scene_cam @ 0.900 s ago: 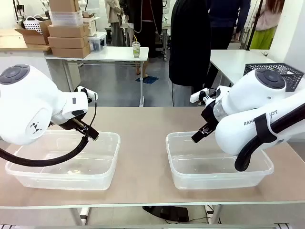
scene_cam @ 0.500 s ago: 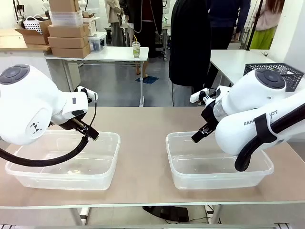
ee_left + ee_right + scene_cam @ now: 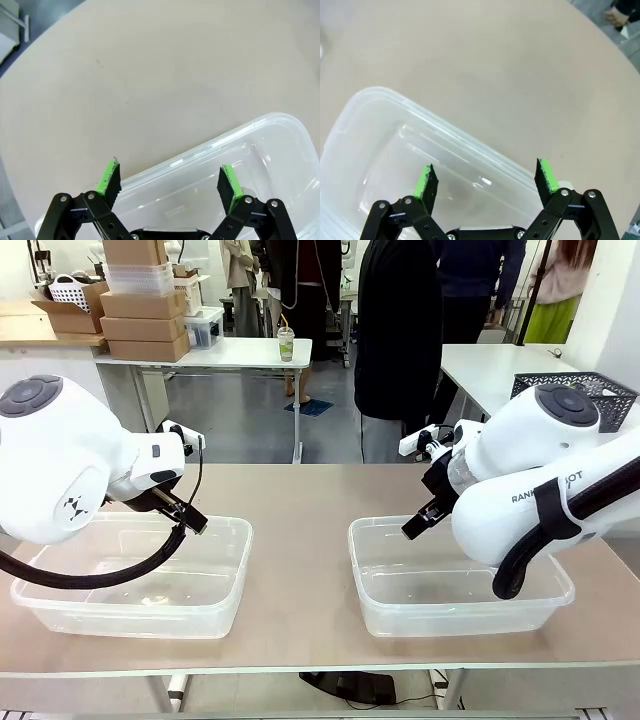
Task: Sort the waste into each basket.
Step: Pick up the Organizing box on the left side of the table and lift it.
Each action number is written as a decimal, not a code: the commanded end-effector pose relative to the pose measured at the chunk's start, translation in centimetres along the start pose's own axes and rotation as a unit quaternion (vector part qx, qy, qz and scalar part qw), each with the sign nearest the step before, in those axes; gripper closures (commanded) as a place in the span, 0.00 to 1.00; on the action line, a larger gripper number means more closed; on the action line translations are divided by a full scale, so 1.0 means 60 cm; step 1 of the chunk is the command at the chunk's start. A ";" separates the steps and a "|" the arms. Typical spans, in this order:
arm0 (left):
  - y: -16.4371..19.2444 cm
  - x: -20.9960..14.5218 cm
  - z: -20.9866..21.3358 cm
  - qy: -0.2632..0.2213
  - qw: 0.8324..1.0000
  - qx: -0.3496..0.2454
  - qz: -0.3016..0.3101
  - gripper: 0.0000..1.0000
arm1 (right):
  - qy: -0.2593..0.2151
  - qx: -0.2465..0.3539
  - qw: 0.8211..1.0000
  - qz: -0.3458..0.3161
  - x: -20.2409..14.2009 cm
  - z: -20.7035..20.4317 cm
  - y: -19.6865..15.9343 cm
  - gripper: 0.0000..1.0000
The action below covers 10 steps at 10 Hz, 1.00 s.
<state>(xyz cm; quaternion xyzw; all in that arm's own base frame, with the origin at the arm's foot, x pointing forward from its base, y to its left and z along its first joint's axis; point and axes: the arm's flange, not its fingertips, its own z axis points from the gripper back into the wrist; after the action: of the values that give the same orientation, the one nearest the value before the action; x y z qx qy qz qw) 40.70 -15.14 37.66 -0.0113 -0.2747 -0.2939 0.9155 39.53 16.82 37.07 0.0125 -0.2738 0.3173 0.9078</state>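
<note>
Green pads (image 3: pixel 111 179) stand wide apart on the left gripper (image 3: pixel 170 177), nothing between them; same on the right gripper (image 3: pixel 485 176), fully spread and bare; each hangs over a rim of its own clear tub, left tub (image 3: pixel 238 580) in the lower left of the front view, right tub (image 3: pixel 358 580) in the lower right; waste is not yet in the fingers, so my read: come in wide, take a can or bottle across its narrow side, lift above the rolled rims before dropping; open room is the bare table (image 3: pixel 300 560) between the tubs and the far band toward the person (image 3: pixel 400 340).
</note>
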 end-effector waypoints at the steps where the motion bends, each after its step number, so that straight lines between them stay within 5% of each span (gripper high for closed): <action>1: 0.000 0.000 0.000 0.000 1.000 0.000 0.000 0.00 | 0.000 0.000 1.000 0.000 0.000 0.000 0.000 0.00; 3: -0.021 0.031 0.164 0.023 0.996 0.050 0.068 0.00 | -0.034 -0.009 0.997 -0.063 0.033 0.167 0.011 0.00; 5: -0.041 0.022 0.255 -0.067 0.997 0.003 0.049 0.00 | -0.077 -0.073 0.993 -0.054 0.012 0.251 0.036 0.00; 6: -0.003 0.035 0.140 -0.004 0.999 0.025 0.042 0.00 | -0.046 -0.019 0.998 -0.048 0.045 0.143 -0.002 0.00; 7: -0.003 0.035 0.140 -0.004 0.999 0.025 0.042 0.00 | -0.046 -0.019 0.998 -0.048 0.045 0.143 -0.002 0.00; 8: -0.003 0.035 0.140 -0.004 0.999 0.025 0.042 0.00 | -0.075 -0.045 0.995 -0.056 0.051 0.239 0.007 0.00; 9: -0.019 0.041 0.212 -0.024 0.998 0.023 0.045 0.00 | -0.096 0.240 0.964 -0.056 0.032 0.217 0.004 0.00; 10: 0.001 0.027 0.236 -0.042 0.989 -0.139 0.038 0.00 | -0.131 0.372 0.886 -0.245 0.030 0.240 -0.014 0.00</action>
<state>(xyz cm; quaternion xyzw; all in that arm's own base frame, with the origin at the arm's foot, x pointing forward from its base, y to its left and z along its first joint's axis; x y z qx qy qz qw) 36.53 -15.37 47.91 -0.0527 -0.2866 -0.2548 0.9220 34.97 16.72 49.01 0.1473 -0.3221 0.2556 0.8995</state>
